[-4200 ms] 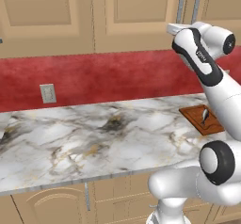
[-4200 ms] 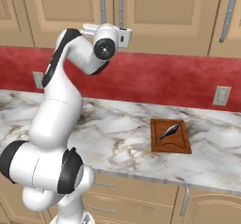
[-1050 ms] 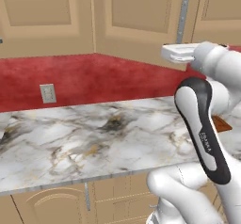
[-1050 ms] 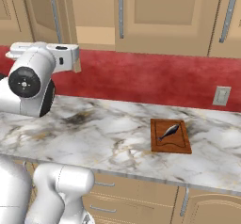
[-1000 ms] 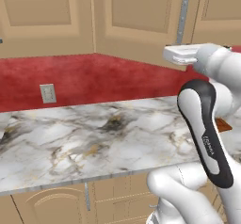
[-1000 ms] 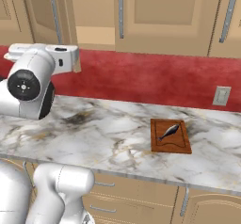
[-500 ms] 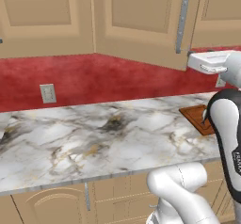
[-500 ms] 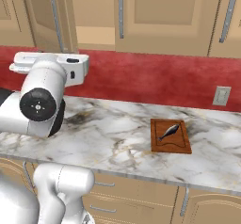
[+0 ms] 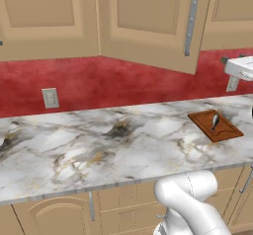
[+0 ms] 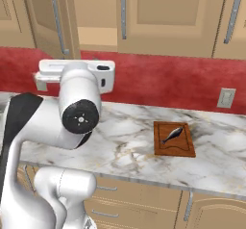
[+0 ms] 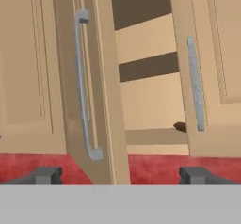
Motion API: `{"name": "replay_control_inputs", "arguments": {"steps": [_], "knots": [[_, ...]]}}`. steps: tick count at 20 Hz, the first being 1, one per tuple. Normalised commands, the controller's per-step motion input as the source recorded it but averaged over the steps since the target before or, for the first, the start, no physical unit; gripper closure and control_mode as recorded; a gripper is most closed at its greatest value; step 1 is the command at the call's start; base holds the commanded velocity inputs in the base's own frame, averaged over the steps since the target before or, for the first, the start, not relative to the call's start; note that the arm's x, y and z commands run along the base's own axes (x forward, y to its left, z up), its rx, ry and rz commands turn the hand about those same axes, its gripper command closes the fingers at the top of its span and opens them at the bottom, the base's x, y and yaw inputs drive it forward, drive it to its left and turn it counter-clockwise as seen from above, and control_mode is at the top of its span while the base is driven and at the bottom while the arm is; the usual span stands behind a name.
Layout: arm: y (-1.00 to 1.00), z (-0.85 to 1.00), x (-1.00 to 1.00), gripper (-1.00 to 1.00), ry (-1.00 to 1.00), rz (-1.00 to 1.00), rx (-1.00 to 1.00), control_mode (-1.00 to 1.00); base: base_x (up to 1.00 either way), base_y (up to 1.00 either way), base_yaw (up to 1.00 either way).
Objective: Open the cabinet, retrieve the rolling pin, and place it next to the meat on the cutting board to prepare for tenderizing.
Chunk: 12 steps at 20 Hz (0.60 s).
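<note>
- The tan wood wall cabinet [image 11: 141, 77] with two recessed-panel doors stands straight ahead of the pincer [image 11: 120, 175]. Its left door [image 11: 89, 77] is swung out with the long silver bar handle [image 11: 84, 84] turned edge-on; the right door [image 11: 207, 68] is still closed.
- Between the doors, pale shelves show. A small dark brown knob [image 11: 180, 126] pokes out from behind the right door's edge on the lower shelf. This is probably one end of the slim brown wooden rolling pin, though too little shows to be sure.
- The pincer's two dark fingertips [image 11: 46, 176] sit wide apart with nothing between them, so it is released and empty.
- Below and off to the pincer's right, the flat reddish-brown wooden cutting board [image 10: 174, 139] lies on the marbled white counter [image 10: 125, 132]. The small greyish-white and dark lump of meat [image 10: 172, 134] rests on the board.
- Judgement: the opening step seems largely done. Reaching in, grasping the pin and carrying it down beside the meat all remain.
</note>
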Motion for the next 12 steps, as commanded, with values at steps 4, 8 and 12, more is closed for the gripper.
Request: {"name": "replay_control_inputs", "arguments": {"steps": [4, 8, 12], "knots": [[-0.27, -0.15, 0.25, -1.00, -0.01, 0.10, 0.00, -1.00, 0.00, 0.00, 0.00], [-0.27, -0.06, 0.66, -1.00, 0.00, 0.14, 0.01, -1.00, 0.00, 0.00, 0.00], [-0.16, -0.02, 0.71, -1.00, 0.00, 0.17, 0.02, -1.00, 0.00, 0.00, 0.00]]}}
